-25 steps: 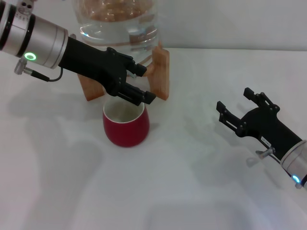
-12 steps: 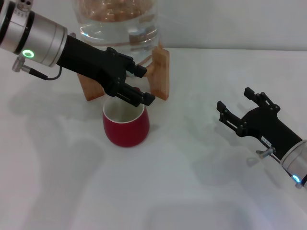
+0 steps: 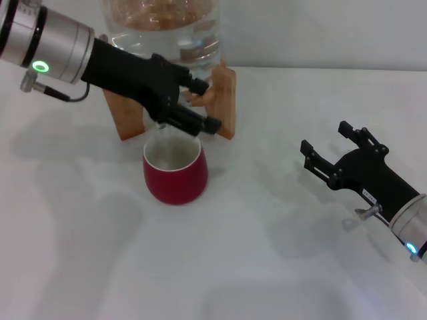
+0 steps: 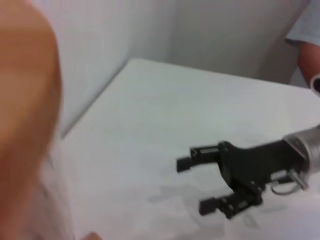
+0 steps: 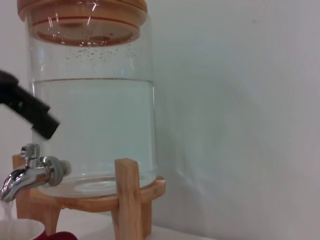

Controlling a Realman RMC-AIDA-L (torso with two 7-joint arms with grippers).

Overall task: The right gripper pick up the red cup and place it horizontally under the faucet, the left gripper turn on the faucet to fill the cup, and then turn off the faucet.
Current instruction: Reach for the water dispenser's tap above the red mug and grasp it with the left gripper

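The red cup [image 3: 175, 171] stands upright on the white table in front of the jar, its cream inside showing; its rim shows in the right wrist view [image 5: 17, 229]. The chrome faucet [image 5: 29, 173] points down over the cup, and a thin stream seems to fall from it. In the head view my left gripper [image 3: 204, 105] hides the faucet. It is open, its fingers [image 5: 27, 113] just above the tap. My right gripper [image 3: 327, 140] is open and empty, well to the right of the cup; it also shows in the left wrist view [image 4: 194, 184].
The clear water jar [image 3: 167, 33] sits on a wooden stand [image 3: 225, 100] at the back of the table; both show in the right wrist view, jar [image 5: 95, 125] and stand [image 5: 128, 195]. A person's arm [image 4: 307, 45] is beyond the far table edge.
My left gripper has moved up a little at the faucet. The cup and the right arm have not moved.
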